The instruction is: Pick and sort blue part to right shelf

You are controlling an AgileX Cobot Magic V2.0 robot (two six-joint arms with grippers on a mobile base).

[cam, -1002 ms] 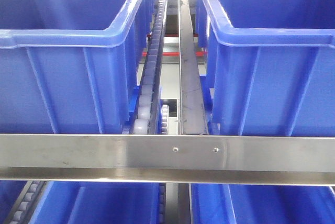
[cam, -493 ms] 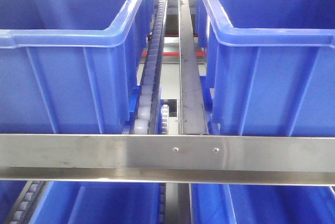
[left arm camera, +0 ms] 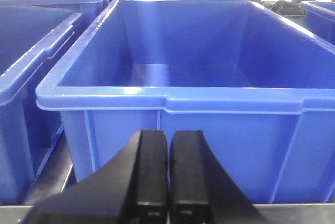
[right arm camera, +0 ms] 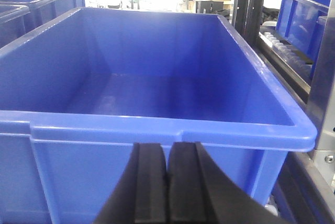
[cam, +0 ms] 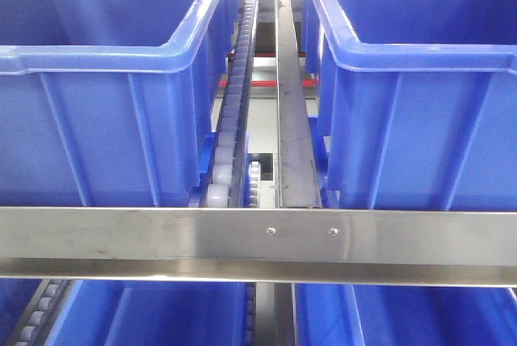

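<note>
Blue part: we cannot find it in any view, and neither pincer holds anything. Nearest to us, the left pincer [left arm camera: 167, 174] has its black fingers pressed together before a large blue bin [left arm camera: 172, 98]. Our right pincer [right arm camera: 167, 182] is likewise closed, facing another blue bin [right arm camera: 157, 124]. In the front view, a steel rail [cam: 258, 241] crosses below two bins, with a roller track [cam: 230, 111] running away between them.

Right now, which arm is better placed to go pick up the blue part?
Neither, from these views. The left gripper and right gripper are both shut and empty, each facing a blue bin whose visible floor is bare. The blue part shows in no view.
</note>
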